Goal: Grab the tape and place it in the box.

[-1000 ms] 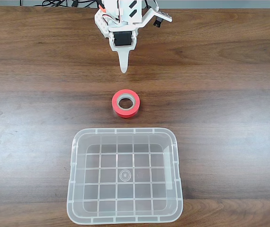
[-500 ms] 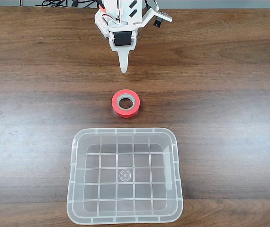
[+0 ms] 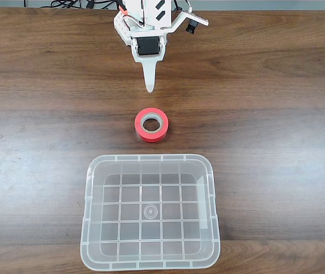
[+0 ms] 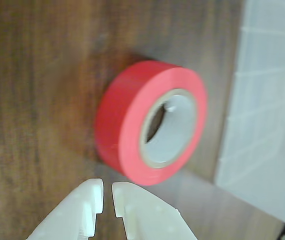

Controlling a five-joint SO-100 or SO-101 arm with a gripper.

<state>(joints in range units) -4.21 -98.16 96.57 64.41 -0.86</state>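
Note:
The red-orange tape (image 3: 151, 124) lies flat on the wooden table, grey core ring facing up, just above the box (image 3: 150, 211) in the fixed view. The clear box stands empty near the front edge. My white gripper (image 3: 149, 87) hangs at the top centre, its tip pointing down at the tape with a gap of bare wood between them. In the wrist view the tape (image 4: 132, 125) sits right ahead of my gripper (image 4: 107, 192), whose two white fingertips stand almost together with a thin slit between them and nothing in it. The box (image 4: 272, 115) shows at the right edge.
Dark wood table (image 3: 276, 114) spreads wide on both sides of the tape and box. Black cables (image 3: 71, 3) lie along the far edge behind the arm.
The gripper tip has crept slightly toward the tape. Tape and box have not moved.

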